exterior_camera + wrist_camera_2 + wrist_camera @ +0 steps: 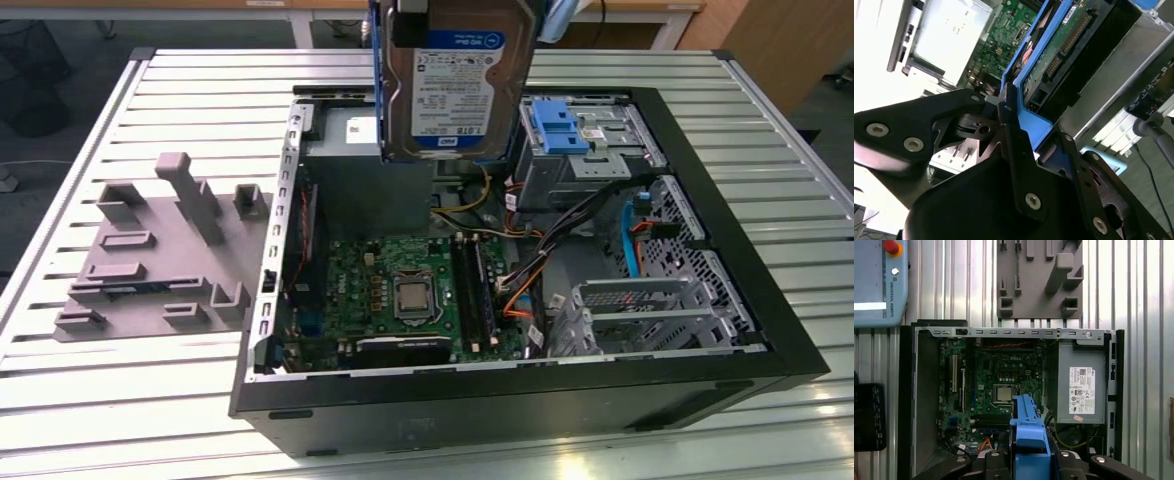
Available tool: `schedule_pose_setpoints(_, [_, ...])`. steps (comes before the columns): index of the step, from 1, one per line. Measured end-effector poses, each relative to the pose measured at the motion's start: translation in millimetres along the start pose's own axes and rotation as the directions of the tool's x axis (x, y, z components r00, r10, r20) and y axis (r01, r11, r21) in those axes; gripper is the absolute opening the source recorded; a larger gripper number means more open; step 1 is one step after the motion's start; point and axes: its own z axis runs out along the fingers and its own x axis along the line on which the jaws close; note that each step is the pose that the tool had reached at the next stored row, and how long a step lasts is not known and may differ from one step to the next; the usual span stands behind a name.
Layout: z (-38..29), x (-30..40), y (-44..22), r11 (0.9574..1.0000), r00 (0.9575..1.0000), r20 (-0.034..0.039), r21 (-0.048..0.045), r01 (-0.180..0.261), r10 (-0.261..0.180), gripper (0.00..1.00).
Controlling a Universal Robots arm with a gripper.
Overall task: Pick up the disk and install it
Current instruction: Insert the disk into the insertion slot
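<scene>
The disk (454, 80) is a silver hard drive with a white-and-blue label, clipped in a blue bracket. It hangs upright above the back of the open computer case (747, 330) in the exterior view. In the second wrist view my gripper (1019, 125) is shut on the bracket's blue edge (1026, 122), with the drive's green circuit board (1064, 45) beyond it. The first wrist view looks down past the blue bracket (1028, 432), held between the black fingers (994, 462), into the case.
Inside the case lie a green motherboard (400, 290), a grey power supply (1081, 385), cables and a drive cage (641, 310). A blue latch lies on top of the far bay. A grey fixture plate (147, 250) sits on the slatted table (160, 400) at the exterior view's left.
</scene>
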Motion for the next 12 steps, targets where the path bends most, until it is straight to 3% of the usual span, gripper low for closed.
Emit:
schedule_pose_setpoints(3, [0.7, 12.5, -0.2, 1.0000, 1.0000, 0.0002, 0.0011, 0.000, 0.000, 0.36])
schedule_pose_setpoints(7, [2.2, 20.2, -0.3, 0.9999, 1.0000, 0.0004, 0.0163, 0.000, 0.000, 0.36])
schedule_pose_setpoints(12, [7.0, 40.7, -0.8, 0.9999, 1.0000, 0.0008, 0.0165, 0.000, 0.000, 0.36])
